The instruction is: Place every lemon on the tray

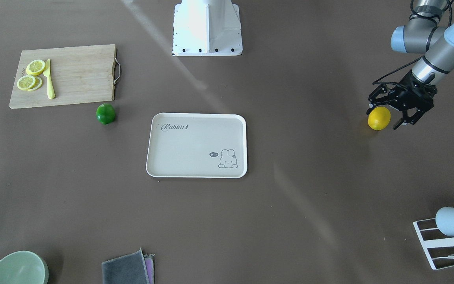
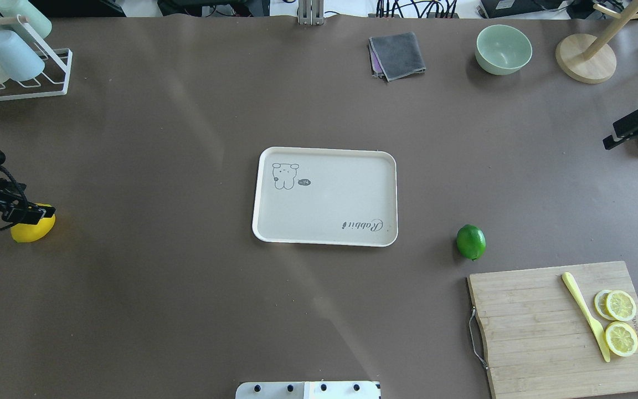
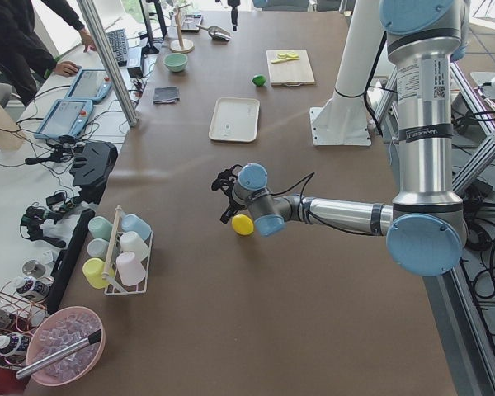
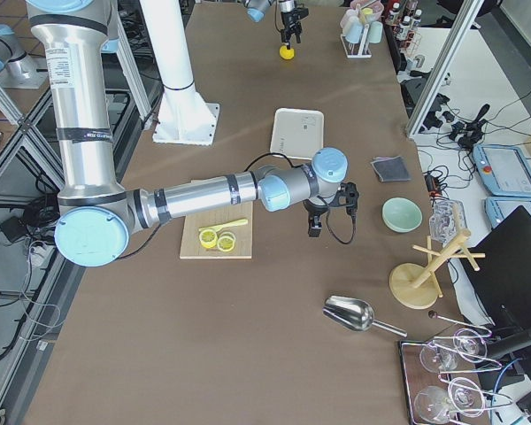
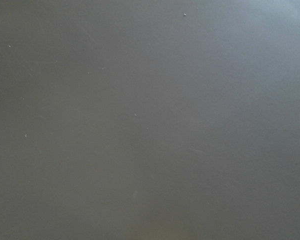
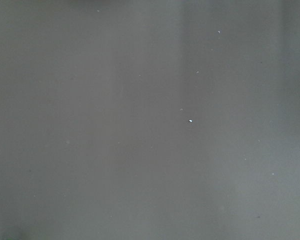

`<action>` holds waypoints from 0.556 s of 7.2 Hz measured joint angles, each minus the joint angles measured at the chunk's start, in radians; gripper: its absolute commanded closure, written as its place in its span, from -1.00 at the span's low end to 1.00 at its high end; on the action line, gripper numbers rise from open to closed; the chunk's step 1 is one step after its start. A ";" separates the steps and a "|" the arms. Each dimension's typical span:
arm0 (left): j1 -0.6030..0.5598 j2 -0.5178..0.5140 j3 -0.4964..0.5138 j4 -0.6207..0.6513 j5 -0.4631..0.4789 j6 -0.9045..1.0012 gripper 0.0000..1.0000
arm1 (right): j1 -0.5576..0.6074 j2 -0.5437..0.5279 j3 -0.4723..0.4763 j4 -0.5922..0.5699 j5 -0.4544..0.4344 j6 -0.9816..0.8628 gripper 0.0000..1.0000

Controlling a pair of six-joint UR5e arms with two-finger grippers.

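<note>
Counter (image 2: 186,310): matt brown covering, smooth, faintly creased.
Tray (image 2: 324,205): smooth cream surface, plastic in look, low sheen.
Yellow lemon (image 1: 379,118): glossy skin.
Green lemon (image 2: 471,242): glossy skin with a bright highlight.
Cutting board (image 2: 540,332): pale matt wood, grain visible.
Handle (image 2: 473,346): thin bright metal.
Cloth (image 2: 399,54): grey fabric, soft, matt.
Bowl (image 2: 496,65): pale green, smooth, slightly glossy.
Left end effector (image 1: 384,116): black, hard, matt.

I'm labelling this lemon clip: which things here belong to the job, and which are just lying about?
In the job: yellow lemon, green lemon, tray, left gripper.
Lying about: board, slices, knife, bowl, cloth, cups.
</note>
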 measured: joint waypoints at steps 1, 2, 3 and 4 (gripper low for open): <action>0.005 0.000 0.016 -0.009 0.004 0.001 -0.96 | -0.014 0.000 0.001 0.008 0.000 0.017 -1.00; 0.006 0.001 0.040 -0.032 0.005 0.001 -0.96 | -0.026 0.002 0.001 0.011 0.000 0.030 -1.00; 0.007 0.003 0.064 -0.057 0.006 0.001 -0.96 | -0.040 0.006 0.002 0.013 -0.001 0.044 -1.00; 0.007 0.005 0.078 -0.068 0.003 -0.001 -0.96 | -0.051 0.009 0.004 0.014 -0.001 0.051 -1.00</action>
